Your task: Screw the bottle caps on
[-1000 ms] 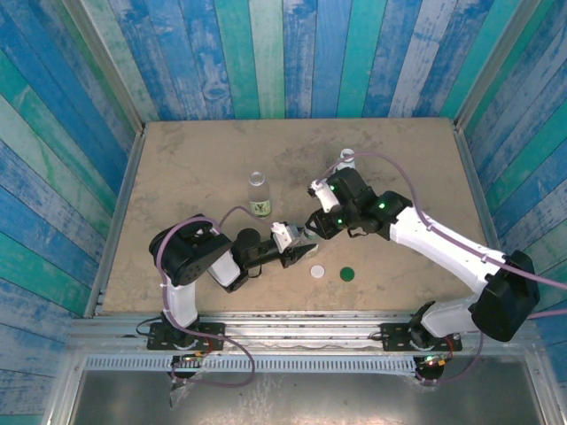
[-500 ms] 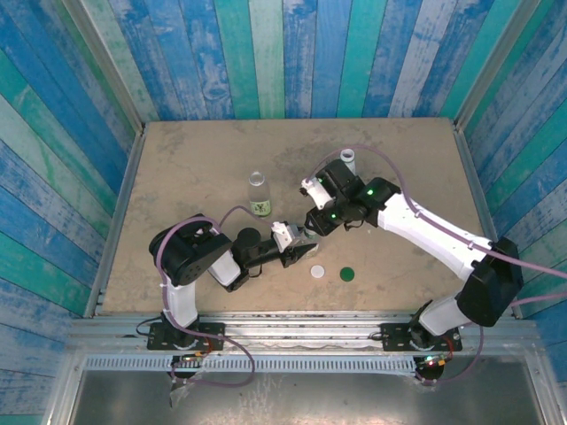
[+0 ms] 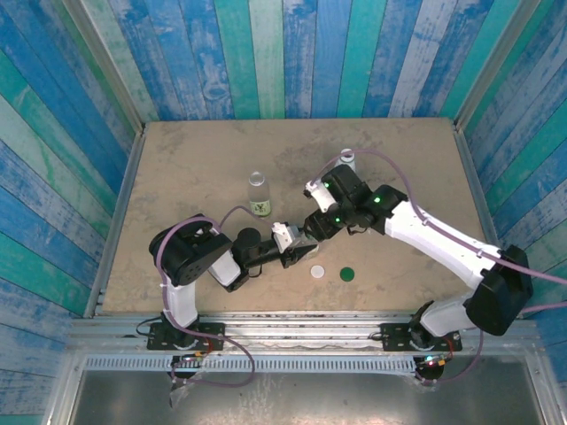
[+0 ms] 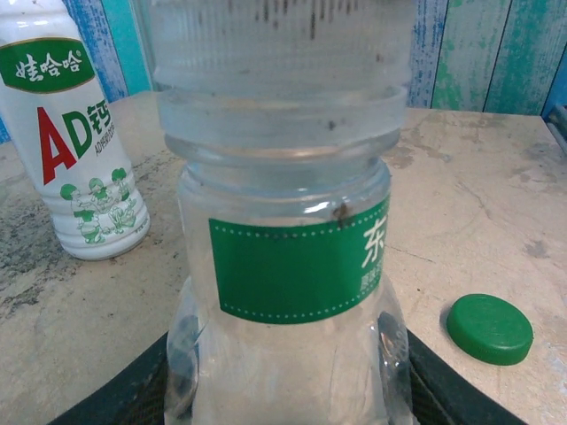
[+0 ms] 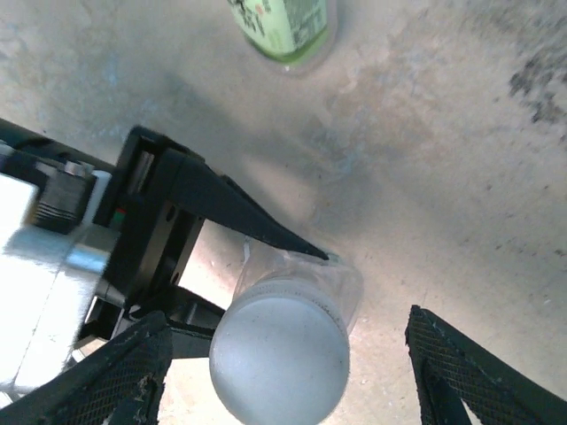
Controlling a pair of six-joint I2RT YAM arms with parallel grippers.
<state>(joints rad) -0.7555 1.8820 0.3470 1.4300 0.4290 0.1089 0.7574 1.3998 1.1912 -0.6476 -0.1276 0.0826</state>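
Note:
My left gripper [image 3: 299,249] is shut on the body of the tiny clear bottle [image 4: 292,266], which has a green label and stands upright on the table. A white cap [image 5: 279,359] sits on its neck. My right gripper [image 5: 283,332] hangs open right over that cap, one finger on each side, not touching it. A second white cap [image 3: 317,272] and the dark green cap [image 3: 348,274] lie on the table just right of the left gripper. The slim clear bottle [image 3: 258,193] with the olive label stands behind. The white-wrapped bottle [image 4: 80,150] stands further back.
The tan table [image 3: 195,168] is walled by blue and green painted planks on three sides. The right arm's forearm [image 3: 434,232] stretches across the right half of the table. The white-wrapped bottle [image 3: 347,159] stands close behind the right wrist.
The right wrist swung slightly left and then back, staying over the tiny bottle. The left arm and the bottle it holds have not moved.

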